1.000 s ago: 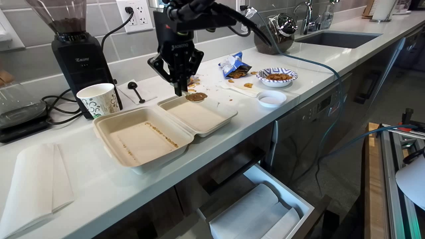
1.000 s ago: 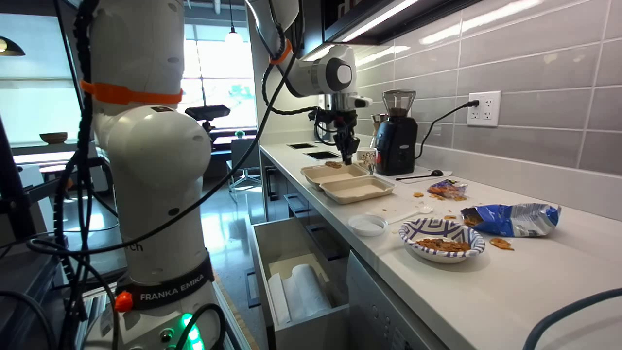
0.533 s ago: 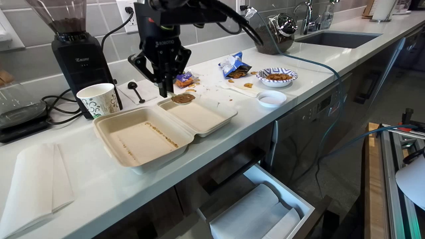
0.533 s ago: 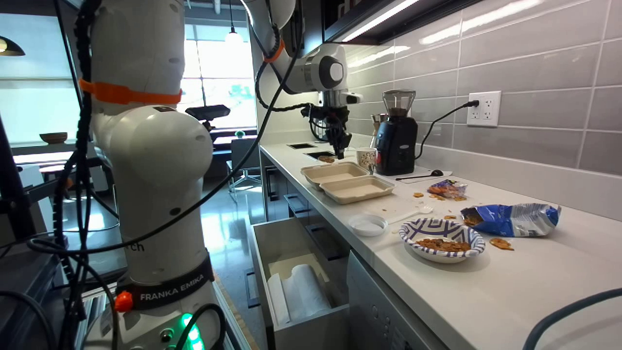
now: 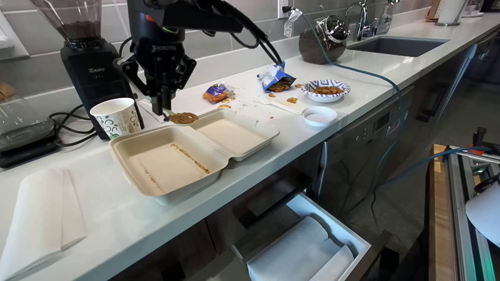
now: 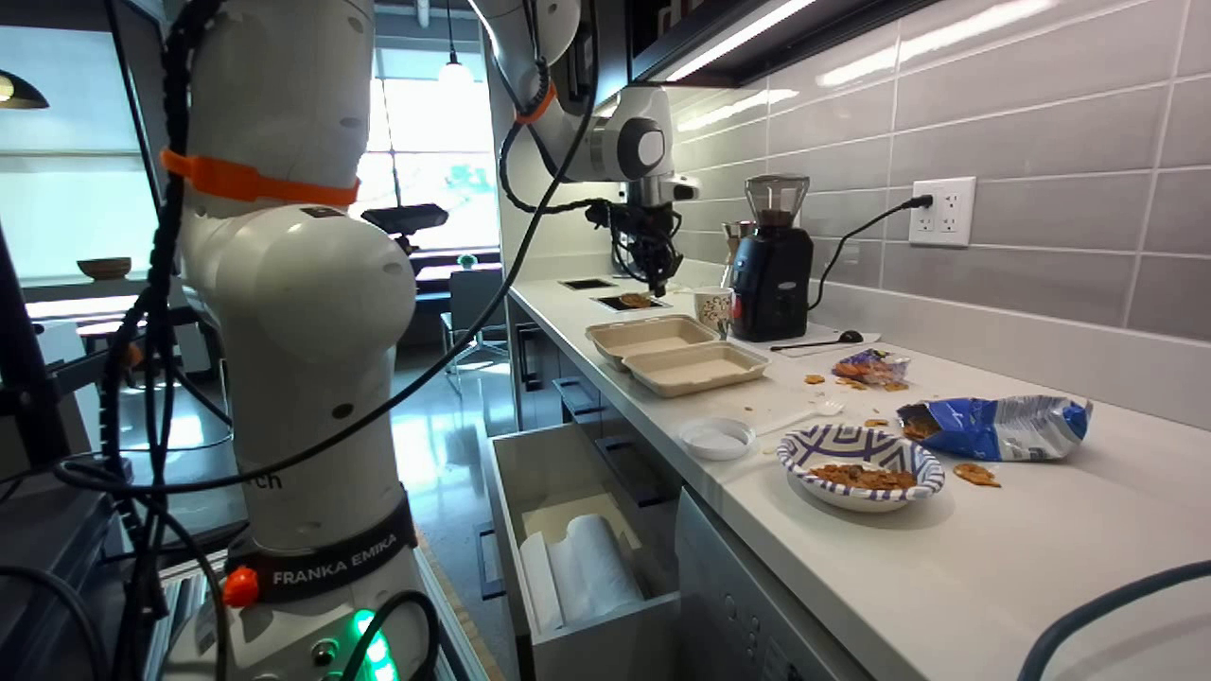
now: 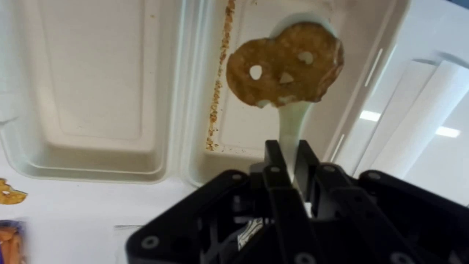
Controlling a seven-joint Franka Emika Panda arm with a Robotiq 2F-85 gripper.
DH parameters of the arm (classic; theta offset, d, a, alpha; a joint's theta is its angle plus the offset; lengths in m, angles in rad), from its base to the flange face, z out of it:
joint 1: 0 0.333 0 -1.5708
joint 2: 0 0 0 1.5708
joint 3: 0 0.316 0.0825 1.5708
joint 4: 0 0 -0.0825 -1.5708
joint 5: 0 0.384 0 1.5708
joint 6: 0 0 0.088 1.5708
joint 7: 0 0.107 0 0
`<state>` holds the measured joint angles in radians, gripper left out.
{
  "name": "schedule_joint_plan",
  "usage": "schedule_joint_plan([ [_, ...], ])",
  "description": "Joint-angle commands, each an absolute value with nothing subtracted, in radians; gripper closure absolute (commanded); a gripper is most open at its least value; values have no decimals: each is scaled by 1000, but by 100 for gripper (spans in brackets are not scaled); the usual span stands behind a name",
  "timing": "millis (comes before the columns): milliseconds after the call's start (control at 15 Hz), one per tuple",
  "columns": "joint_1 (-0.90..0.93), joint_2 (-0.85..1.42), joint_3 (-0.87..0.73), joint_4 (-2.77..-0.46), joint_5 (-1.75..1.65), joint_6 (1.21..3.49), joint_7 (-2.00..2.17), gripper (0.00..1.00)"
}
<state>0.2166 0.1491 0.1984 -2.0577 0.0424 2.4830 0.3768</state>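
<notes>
My gripper (image 7: pixel 288 148) is shut on the handle of a pale plastic spoon (image 7: pixel 291 121). A brown pretzel crisp (image 7: pixel 274 64), perhaps two overlapping, lies on the spoon's bowl and hides most of it. The crisp also shows in both exterior views (image 5: pixel 183 118) (image 6: pixel 635 300). The gripper (image 5: pixel 161 109) points down, just behind the beige open clamshell container (image 5: pixel 164 160), near its hinge. The crisp is held above the container's back edge. The container (image 7: pixel 95 73) has two shallow halves; one has rows of brown crumbs. A patterned paper cup (image 5: pixel 115 117) stands left of the gripper.
A coffee grinder (image 5: pixel 95 66) stands behind the cup. A small purple snack bag (image 5: pixel 216 93), a blue snack bag (image 5: pixel 275 78), a patterned bowl (image 5: pixel 325 96) of brown pieces, a white dish (image 5: pixel 319 117) and folded paper (image 5: pixel 43 214) lie on the counter. A drawer (image 5: pixel 351 249) stands open below.
In an exterior view the gripper has moved left along the container's back edge, toward the paper cup. The spoon and crisp have moved with it. The container has not moved.
</notes>
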Motion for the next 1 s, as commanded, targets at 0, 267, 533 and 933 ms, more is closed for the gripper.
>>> schedule_joint_plan([
  [0, 215, 199, 213, -2023, 123, 2563, 270, 97],
  [267, 193, 206, 246, -2028, 275, 2663, 129, 97],
  [533, 163, 220, 285, -2021, 446, 2719, -40, 97],
  [933, 113, 233, 339, -2001, 642, 2756, -271, 97],
])
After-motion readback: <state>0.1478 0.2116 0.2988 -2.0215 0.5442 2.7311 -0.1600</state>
